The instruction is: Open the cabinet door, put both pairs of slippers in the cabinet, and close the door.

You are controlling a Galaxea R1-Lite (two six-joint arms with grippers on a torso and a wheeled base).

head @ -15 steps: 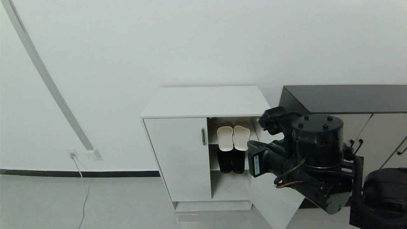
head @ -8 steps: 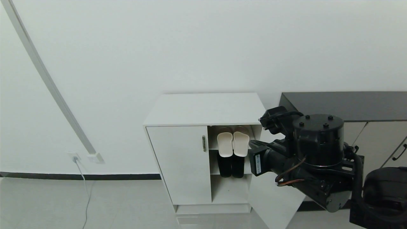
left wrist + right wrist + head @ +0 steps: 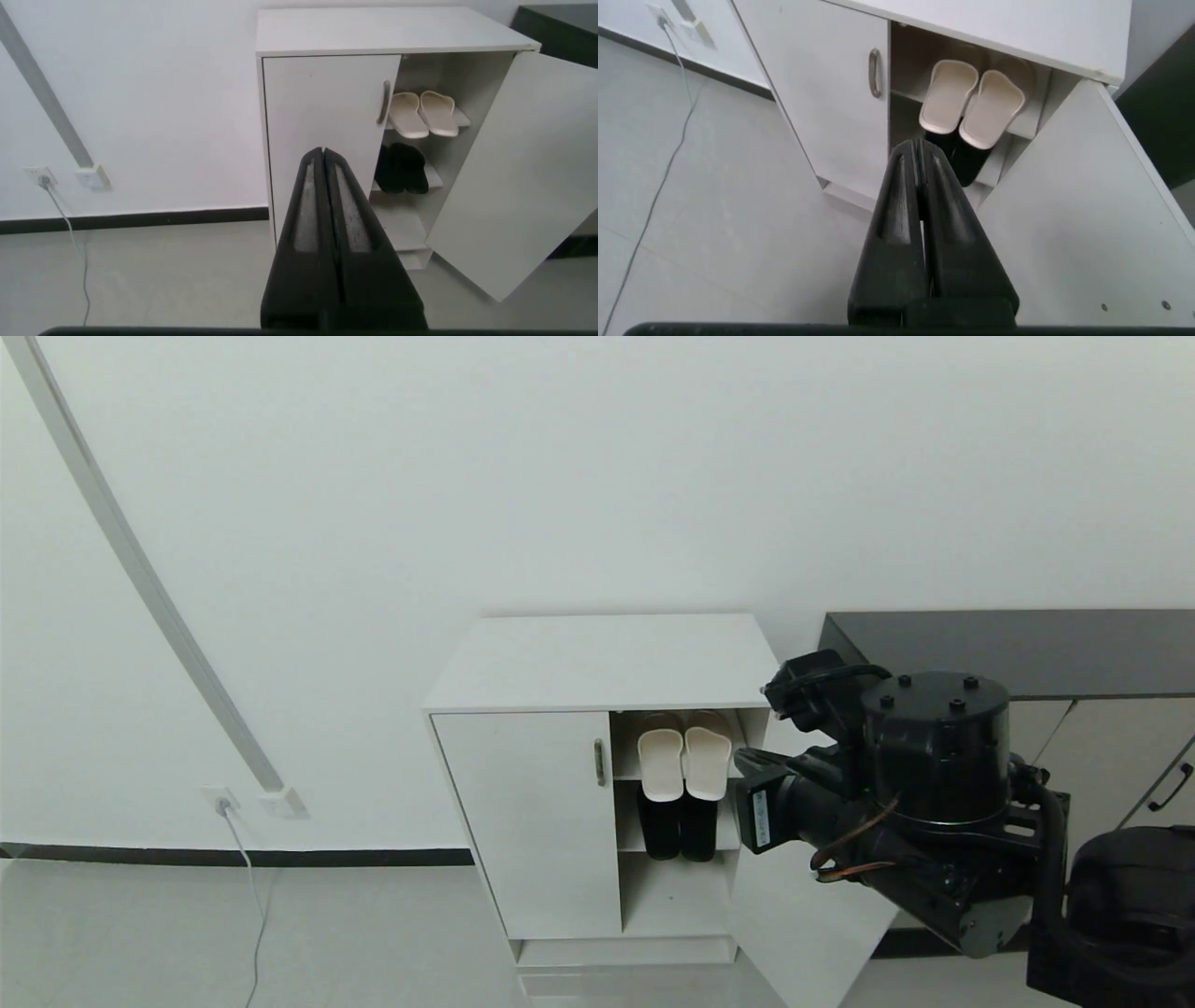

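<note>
Left gripper: jaws pressed together, nothing in them. Right gripper: jaws pressed together too, nothing held. Open door swung out, near the right jaws. Ahead of both jaws stands the white cabinet, its other door shut, with the handle at that door's inner edge. Beyond the jaws, in the open half: white slippers side by side on the upper shelf, black slippers on the shelf below. Wall socket with cable, well apart from the jaws.
</note>
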